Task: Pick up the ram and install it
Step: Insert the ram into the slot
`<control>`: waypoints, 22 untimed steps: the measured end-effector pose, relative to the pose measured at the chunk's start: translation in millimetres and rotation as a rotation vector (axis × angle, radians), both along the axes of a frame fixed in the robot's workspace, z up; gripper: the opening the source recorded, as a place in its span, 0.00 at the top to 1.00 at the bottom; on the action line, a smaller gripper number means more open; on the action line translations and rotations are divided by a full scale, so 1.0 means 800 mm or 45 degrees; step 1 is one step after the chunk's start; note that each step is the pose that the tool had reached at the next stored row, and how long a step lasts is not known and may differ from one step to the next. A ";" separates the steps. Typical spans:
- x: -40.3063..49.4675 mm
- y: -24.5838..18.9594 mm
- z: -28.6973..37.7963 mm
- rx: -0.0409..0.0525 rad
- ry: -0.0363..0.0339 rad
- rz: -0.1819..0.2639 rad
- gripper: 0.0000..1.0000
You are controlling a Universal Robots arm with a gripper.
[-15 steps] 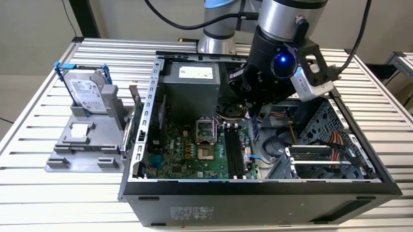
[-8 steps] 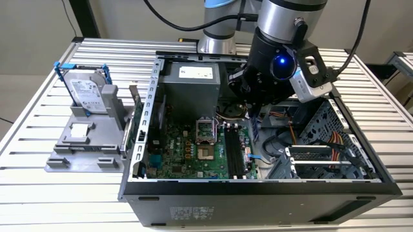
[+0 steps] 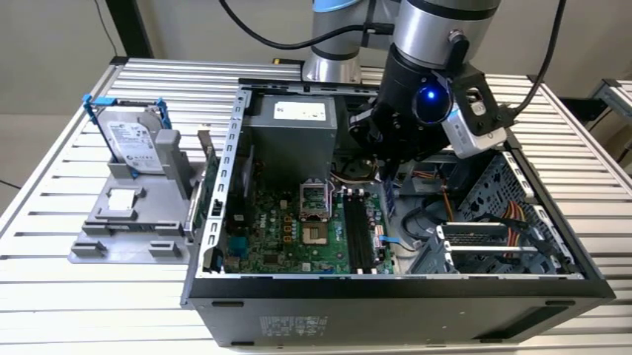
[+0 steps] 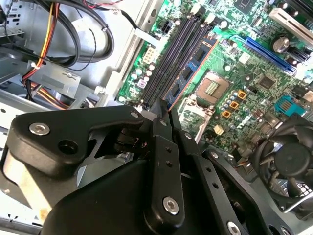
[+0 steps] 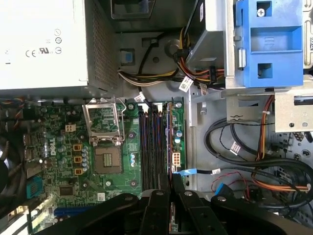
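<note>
On the exterior view's left, a silver hard drive [image 3: 133, 140] with blue handles stood upright in a grey holder [image 3: 129, 222] on the ribbed metal surface [image 3: 59, 296], well apart from your work. Beside it lay the open computer case [image 3: 395, 310], with your arm [image 3: 434, 44] reaching down over its far end, past the grey power supply [image 3: 291, 140] and above the green motherboard [image 3: 286, 229]. Pale walls stood behind the surface.

The tool showed small and dark in that view. Both wrist views gave you what it could not: the fingers [image 4: 161, 122] were drawn together, clamped on the end of the ram [image 4: 188, 73], which was held in the air above the board. The stick was not yet seated.

In the first wrist view the ram [image 5: 169, 142] showed edge-on, a thin line leading into the gripper [image 5: 171, 178], with the processor socket [image 5: 105, 159] on one side and loose cables [image 5: 244, 166] and a blue bracket [image 5: 274, 44] on the other. In the second wrist view a black fan [image 4: 288, 161] sat near the board's edge.
</note>
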State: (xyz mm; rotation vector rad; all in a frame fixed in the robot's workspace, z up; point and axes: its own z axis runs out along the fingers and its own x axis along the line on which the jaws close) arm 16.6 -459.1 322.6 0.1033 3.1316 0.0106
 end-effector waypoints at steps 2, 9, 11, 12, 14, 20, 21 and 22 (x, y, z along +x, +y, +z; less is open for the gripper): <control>0.000 0.0003 -0.0007 0.000 -0.0001 0.000 1.00; 0.000 0.0005 -0.0026 -0.001 0.0000 0.000 1.00; 0.000 0.0005 -0.0033 0.000 0.0000 0.000 1.00; 0.000 0.0005 -0.0038 0.000 -0.0001 0.000 1.00; 0.000 0.0005 -0.0047 0.000 -0.0001 0.000 1.00; 0.000 0.0004 -0.0060 -0.001 0.0000 0.000 1.00; 0.000 0.0004 -0.0061 -0.001 0.0000 0.000 1.00; 0.000 0.0005 -0.0062 -0.001 0.0000 0.000 1.00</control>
